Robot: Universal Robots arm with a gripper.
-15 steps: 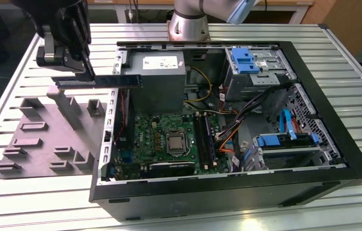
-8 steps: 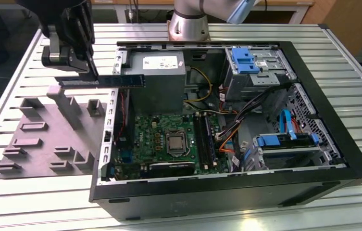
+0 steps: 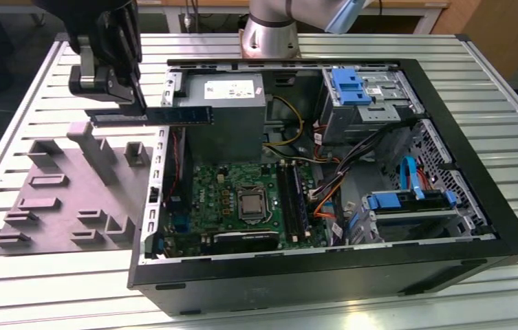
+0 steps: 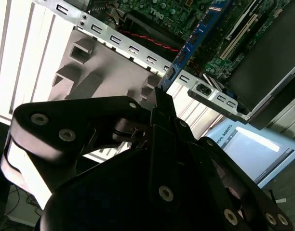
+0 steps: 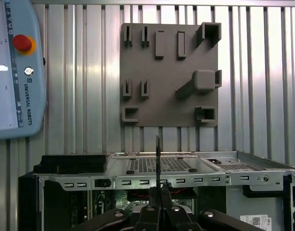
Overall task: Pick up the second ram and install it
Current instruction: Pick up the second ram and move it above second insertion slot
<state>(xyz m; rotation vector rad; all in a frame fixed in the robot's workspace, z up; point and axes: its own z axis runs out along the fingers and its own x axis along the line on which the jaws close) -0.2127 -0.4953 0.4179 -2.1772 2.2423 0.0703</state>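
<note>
Gripper (image 3: 121,115) clamps second ram (image 3: 190,115); ram juts over case wall (image 3: 156,175).

We're looking at a robotics lab or workshop bench here, definitely not somebody's home. Everything's sitting on a slotted aluminium table (image 3: 47,295), and a robot arm's base (image 3: 271,34) is standing at the far edge. A pendant (image 5: 17,96) with a red stop button (image 5: 22,43) is lying on the slats, and a grey moulded tray (image 3: 66,199) is sitting beside an opened PC case (image 3: 332,275).
</note>
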